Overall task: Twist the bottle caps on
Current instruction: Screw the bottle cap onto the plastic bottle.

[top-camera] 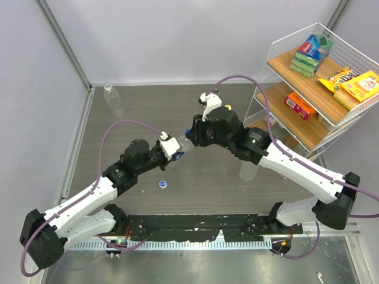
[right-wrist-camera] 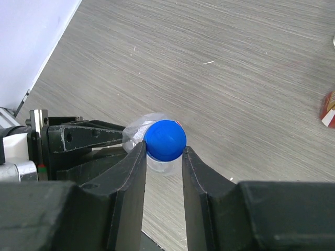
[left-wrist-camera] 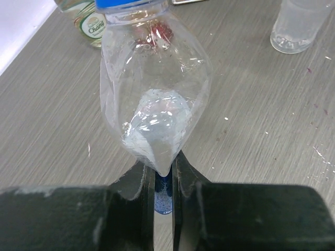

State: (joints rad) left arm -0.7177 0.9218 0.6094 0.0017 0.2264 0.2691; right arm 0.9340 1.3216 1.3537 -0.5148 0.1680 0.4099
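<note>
A clear, crumpled bottle (left-wrist-camera: 157, 89) hangs above the table between the two arms. My left gripper (left-wrist-camera: 164, 164) is shut on its pinched bottom end. A dark blue cap (right-wrist-camera: 166, 140) sits on the bottle's neck, and my right gripper (right-wrist-camera: 164, 149) is shut on that cap from both sides. From above, the bottle (top-camera: 184, 145) spans the gap between the left gripper (top-camera: 174, 148) and the right gripper (top-camera: 190, 137). A white cap with a blue middle (top-camera: 161, 184) lies on the table below the left gripper.
A clear bottle (top-camera: 112, 98) stands at the back left, a clear plastic cup stands under the right arm. A wire shelf rack (top-camera: 308, 127) with boxed snacks fills the right side. A green-labelled bottle (left-wrist-camera: 88, 21) and a red-labelled thing (right-wrist-camera: 328, 110) sit at the frame edges.
</note>
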